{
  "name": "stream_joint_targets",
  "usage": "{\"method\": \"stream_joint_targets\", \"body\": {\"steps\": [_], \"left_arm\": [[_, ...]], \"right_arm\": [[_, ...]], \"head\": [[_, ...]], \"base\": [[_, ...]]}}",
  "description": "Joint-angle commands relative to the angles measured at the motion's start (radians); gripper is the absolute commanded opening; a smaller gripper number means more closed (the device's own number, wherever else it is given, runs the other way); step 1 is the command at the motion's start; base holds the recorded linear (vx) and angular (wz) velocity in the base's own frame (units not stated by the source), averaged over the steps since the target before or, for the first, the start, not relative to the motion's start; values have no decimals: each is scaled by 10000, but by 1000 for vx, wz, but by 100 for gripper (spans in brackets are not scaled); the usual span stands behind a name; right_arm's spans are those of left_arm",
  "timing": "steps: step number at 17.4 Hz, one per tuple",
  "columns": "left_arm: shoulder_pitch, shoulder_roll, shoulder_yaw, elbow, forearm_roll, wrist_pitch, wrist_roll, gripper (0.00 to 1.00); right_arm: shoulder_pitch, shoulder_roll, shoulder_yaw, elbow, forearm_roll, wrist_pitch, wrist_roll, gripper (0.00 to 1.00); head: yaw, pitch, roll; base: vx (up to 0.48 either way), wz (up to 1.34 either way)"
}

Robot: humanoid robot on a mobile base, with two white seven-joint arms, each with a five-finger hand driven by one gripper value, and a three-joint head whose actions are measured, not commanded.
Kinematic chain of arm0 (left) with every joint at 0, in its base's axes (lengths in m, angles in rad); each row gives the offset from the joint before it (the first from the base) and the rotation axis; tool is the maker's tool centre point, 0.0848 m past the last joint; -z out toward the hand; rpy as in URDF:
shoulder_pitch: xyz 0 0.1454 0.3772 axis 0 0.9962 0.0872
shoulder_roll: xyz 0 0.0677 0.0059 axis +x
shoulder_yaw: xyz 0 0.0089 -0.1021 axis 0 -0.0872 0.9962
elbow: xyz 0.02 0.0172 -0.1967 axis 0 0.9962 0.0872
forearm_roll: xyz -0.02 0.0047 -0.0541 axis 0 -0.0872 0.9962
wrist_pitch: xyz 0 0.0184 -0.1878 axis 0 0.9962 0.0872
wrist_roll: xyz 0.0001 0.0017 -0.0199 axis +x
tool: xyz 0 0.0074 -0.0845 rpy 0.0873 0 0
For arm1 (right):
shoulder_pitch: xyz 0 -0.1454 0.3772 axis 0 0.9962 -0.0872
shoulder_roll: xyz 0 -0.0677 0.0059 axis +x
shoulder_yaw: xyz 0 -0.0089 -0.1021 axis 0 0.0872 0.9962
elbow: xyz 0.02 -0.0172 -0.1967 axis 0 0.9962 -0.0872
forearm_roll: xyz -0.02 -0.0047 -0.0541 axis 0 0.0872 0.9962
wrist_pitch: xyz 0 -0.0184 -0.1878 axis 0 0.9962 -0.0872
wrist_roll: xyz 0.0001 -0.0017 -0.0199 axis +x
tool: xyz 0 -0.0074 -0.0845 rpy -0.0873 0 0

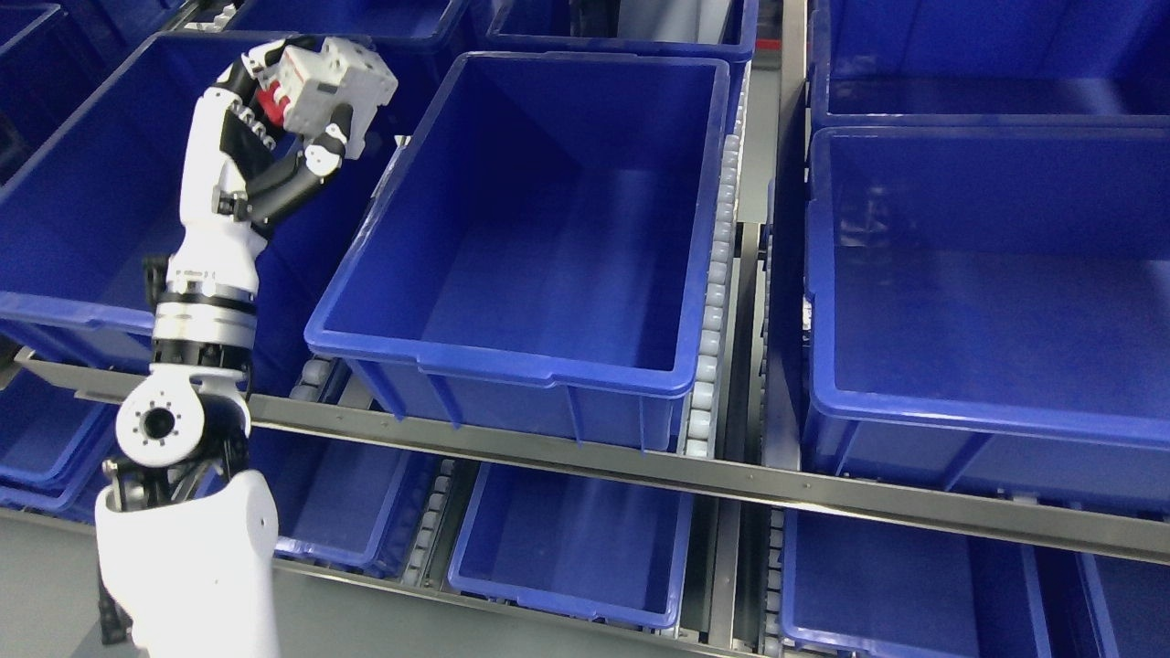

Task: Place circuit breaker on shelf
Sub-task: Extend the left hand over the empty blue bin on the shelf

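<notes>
The left hand (274,137), fingers clamped on the breaker (334,87), holds it above the left bin (55,311) on the shelf; lowering it well inside the walls before release looks wisest.

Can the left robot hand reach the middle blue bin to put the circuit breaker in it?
Probably yes. The left robot hand holds the circuit breaker just left of the middle blue bin, which is open on top.

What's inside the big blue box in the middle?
Nothing shows inside the middle bin: just its bare blue floor. Its near wall hides a strip of that floor. The left hand holds the circuit breaker over the neighbouring bin.
</notes>
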Motion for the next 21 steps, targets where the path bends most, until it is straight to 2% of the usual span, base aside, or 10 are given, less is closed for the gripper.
{"method": "stream_joint_targets", "body": {"steps": [1, 6, 11, 15, 19, 21], "left_arm": [[-1517, 931, -273, 2121, -931, 233, -497, 8], [-1932, 1946, -703, 3580, -1822, 141, -775, 9], [-1963, 2039, -734, 3674, -2651, 202, -836, 9], [-2315, 2346, -764, 3690, -3111, 386, -1602, 9], [-2347, 2484, -1515, 4179, -3250, 693, -2139, 10], [-2347, 2851, -1851, 4333, -3372, 693, -2247, 10]], "right_arm": [[0, -175, 0, 0, 0, -2, 0, 100], [15, -175, 0, 0, 0, -2, 0, 100], [15, -175, 0, 0, 0, -2, 0, 100], [15, -175, 0, 0, 0, -2, 0, 100], [0, -175, 0, 0, 0, -2, 0, 100], [0, -175, 0, 0, 0, -2, 0, 100]], "head": [[0, 0, 0], [0, 0, 0], [0, 0, 0], [0, 0, 0], [0, 0, 0], [0, -1, 0]], "base": [[124, -141], [118, -160], [101, -162], [62, -112], [20, -55], [-2, 18]]}}
